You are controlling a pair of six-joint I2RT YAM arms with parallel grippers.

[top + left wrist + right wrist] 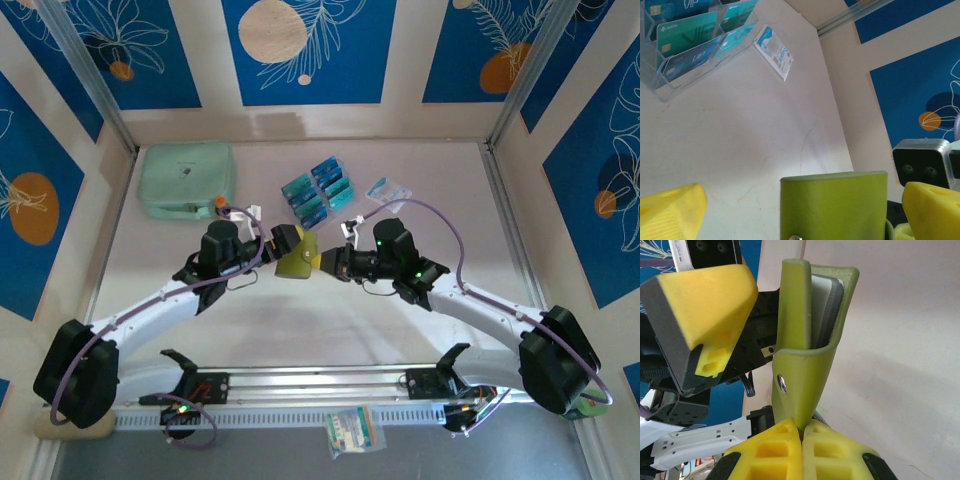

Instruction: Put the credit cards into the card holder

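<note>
From above, my right end effector [326,264] is pinching the wallet [298,262] near the middle of the tabletop [330,330], with the cards [318,192] standing beyond. Left wrist: my left end effector [805,210] is gaping wide around it. Right wrist: its flaps are standing apart, so I'm judging that the left should be taking one flap squarely.

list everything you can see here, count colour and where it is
credit cards: several, teal and blue, in the clear stand
clear stand: one, see-through plastic, far middle of the table
card holder: one, olive green, mid-table between the grippers
zip pouch: one, mint green, far left
flat packet: one, white and blue, right of the stand
small packet: one, white and green, near edge between the arm bases
table: one, pale
left gripper: one, yellow fingers, open, either side of the card holder
right gripper: one, yellow fingers, shut on the card holder's edge
</note>
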